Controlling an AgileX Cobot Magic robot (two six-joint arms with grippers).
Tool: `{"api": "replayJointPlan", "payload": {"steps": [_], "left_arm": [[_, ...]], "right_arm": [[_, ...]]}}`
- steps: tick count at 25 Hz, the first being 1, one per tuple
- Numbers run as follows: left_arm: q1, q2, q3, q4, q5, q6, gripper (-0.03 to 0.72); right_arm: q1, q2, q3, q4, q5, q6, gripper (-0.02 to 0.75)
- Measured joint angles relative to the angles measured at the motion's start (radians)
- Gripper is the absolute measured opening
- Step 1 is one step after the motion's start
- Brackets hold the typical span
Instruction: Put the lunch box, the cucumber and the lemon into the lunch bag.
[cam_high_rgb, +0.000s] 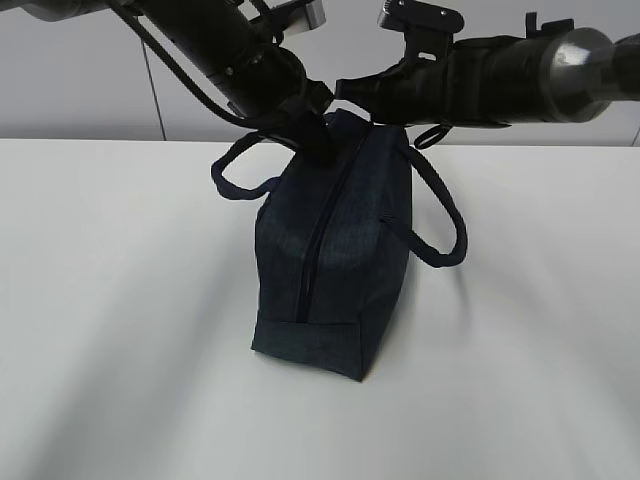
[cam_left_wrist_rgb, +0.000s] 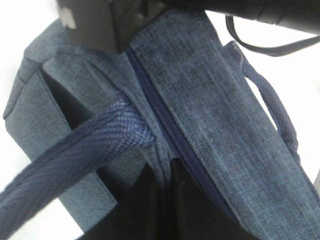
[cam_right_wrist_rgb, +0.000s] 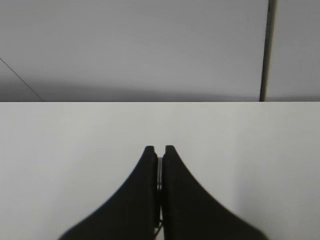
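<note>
The bag (cam_high_rgb: 325, 250) stands near the middle of the white worktop (cam_high_rgb: 110, 300), its narrow end toward the exterior camera. It is a dark navy, box-shaped fabric bag with a faint woven grain. A zipper (cam_high_rgb: 312, 240) runs along its top ridge and down the near end, and it looks closed along all the length that shows. One padded loop handle (cam_high_rgb: 235, 175) hangs off the bag's left side and the other (cam_high_rgb: 440, 225) off its right side. The left wrist view shows the darker blue zipper tape (cam_left_wrist_rgb: 165, 120) between two fabric panels, with the ribbed handle strap (cam_left_wrist_rgb: 80, 155) crossing in front.

The left pincer (cam_high_rgb: 318, 135) is at the bag's far top end, right on the zipper line. Its fingers are closed, but what they pinch there is hidden by the arm. The right pincer (cam_right_wrist_rgb: 159, 155) is closed with its fingertips together and holds nothing. It points away from the bag over bare worktop toward a grey wall (cam_right_wrist_rgb: 130, 45). Its arm (cam_high_rgb: 500, 60) reaches in above the bag's far right corner, next to the left arm (cam_high_rgb: 230, 50).

No lunch box, cucumber or lemon shows in any view.
</note>
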Motion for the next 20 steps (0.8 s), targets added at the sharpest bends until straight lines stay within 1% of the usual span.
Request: {"api": "replayJointPlan", "payload": {"steps": [7,16,20], "left_arm": [[0.0,-0.009,0.0,0.015,0.023,0.002,-0.008],[-0.001,-0.011,0.0,0.035,0.027,0.004,-0.008],[-0.001,-0.015,0.0,0.035,0.023,0.004,-0.008]], "right_arm": [[0.0,-0.004,0.0,-0.001,0.08,-0.025,0.0],[0.0,-0.058,0.016,-0.005,0.085,-0.208,0.0],[0.0,-0.066,0.017,-0.005,0.096,-0.227,0.0]]}}
